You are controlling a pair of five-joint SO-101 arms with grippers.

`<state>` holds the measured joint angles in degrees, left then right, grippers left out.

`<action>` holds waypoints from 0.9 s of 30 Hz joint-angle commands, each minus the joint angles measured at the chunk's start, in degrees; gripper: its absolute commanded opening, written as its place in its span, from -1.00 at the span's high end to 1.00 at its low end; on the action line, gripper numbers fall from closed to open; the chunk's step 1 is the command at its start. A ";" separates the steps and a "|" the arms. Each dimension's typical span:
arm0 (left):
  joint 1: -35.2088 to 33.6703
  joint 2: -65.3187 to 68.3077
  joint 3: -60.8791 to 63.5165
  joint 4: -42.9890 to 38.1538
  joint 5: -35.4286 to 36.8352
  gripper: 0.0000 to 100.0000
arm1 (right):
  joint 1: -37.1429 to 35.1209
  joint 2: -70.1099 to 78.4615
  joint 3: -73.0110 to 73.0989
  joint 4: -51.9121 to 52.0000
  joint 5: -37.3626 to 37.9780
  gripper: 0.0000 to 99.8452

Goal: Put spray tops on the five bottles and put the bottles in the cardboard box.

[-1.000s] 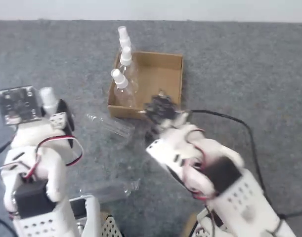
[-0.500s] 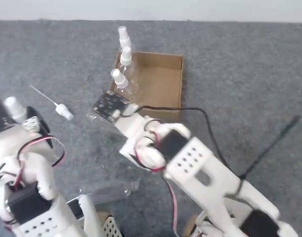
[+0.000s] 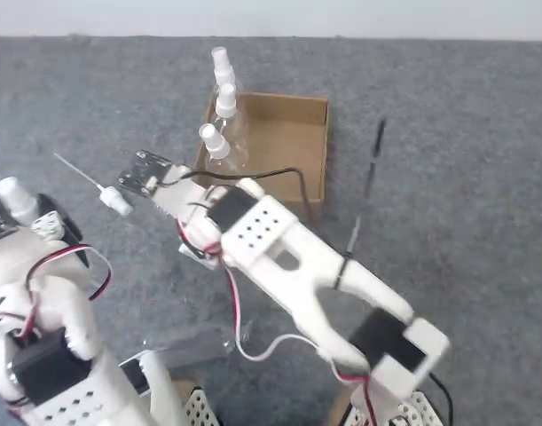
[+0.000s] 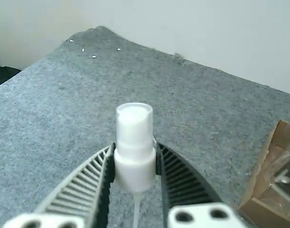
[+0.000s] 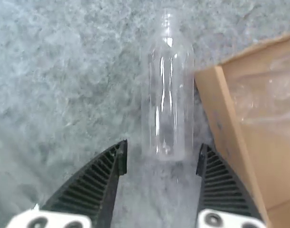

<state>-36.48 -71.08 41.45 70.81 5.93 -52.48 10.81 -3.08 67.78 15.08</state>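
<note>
The right gripper (image 5: 162, 147) hangs low over the grey carpet (image 5: 59, 71) with its jaws spread wide. An uncapped bottle (image 5: 166, 104) lies flat just ahead of it, base between the fingertips and neck pointing away. Close beside one jaw, a corner of the cardboard box (image 5: 225, 123) sits hard against the bottle's side. I cannot tell whether they touch. Clear plastic shows inside the box beyond that wall.

The left gripper (image 4: 135, 151) is clamped on a white spray top (image 4: 134, 135), nozzle end up and thin tube hanging between the fingers. Well beyond it, another box corner is cut off at the edge of the left wrist view.

From above, the right arm (image 3: 262, 240) lies over the bottle in front of its gripper and hides it, and a black cable (image 3: 279, 173) crosses the box's near wall. A loose spray top (image 3: 116, 202) lies just beside that arm's wrist end, on the side toward the left arm, its tube pointing away. A second uncapped bottle (image 3: 200, 342) lies back by the arm bases, faint against the carpet.

Farthest off are three capped bottles (image 3: 219, 146) along one box wall. Whether the last stands inside or behind the box is unclear.

In all there are three capped bottles, two bare ones, two tops off bottles and one box.
</note>
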 commanded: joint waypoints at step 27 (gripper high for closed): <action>-0.18 -0.79 -0.31 -0.97 0.62 0.98 | -0.22 23.25 -21.10 2.07 4.48 0.58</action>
<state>-36.48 -71.08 41.45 70.81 6.02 -52.31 35.34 -20.84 68.04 18.95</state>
